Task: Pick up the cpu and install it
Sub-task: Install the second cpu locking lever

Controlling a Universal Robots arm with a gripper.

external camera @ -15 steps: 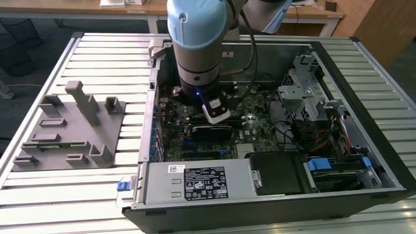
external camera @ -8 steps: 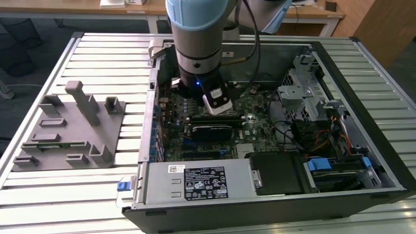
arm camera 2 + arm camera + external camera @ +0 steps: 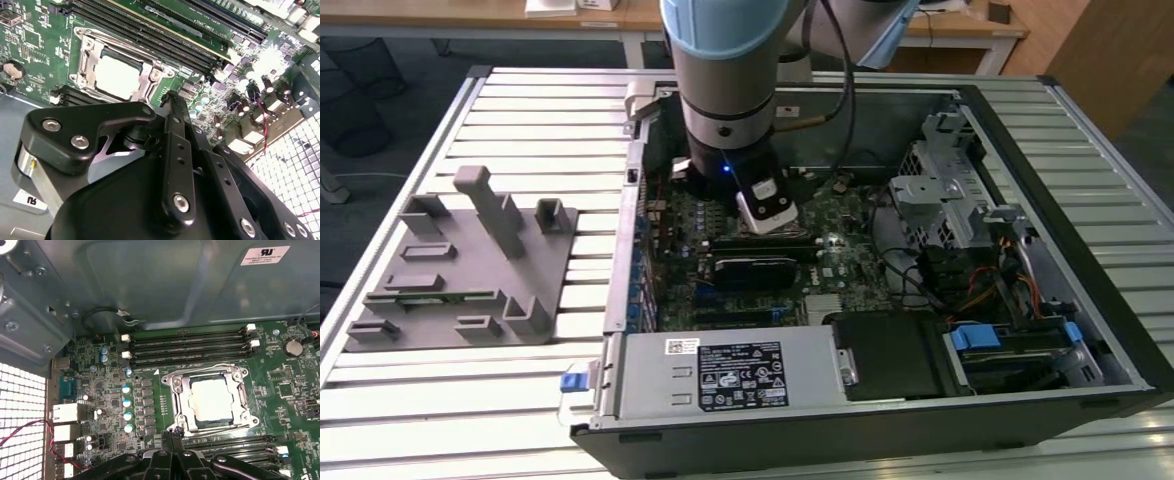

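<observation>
The cpu already lies in the socket; the arm hangs over the board.

In both wrist views the cpu [image 3: 212,398] sits flat inside the metal-framed socket [image 3: 176,390], near the frame centre in the first wrist view and upper left in the second. The gripper [image 3: 175,433] has its fingers [image 3: 172,100] closed together, holding nothing, their tip just beside the socket frame. I judge the placing step done; the socket frame is closed.
</observation>
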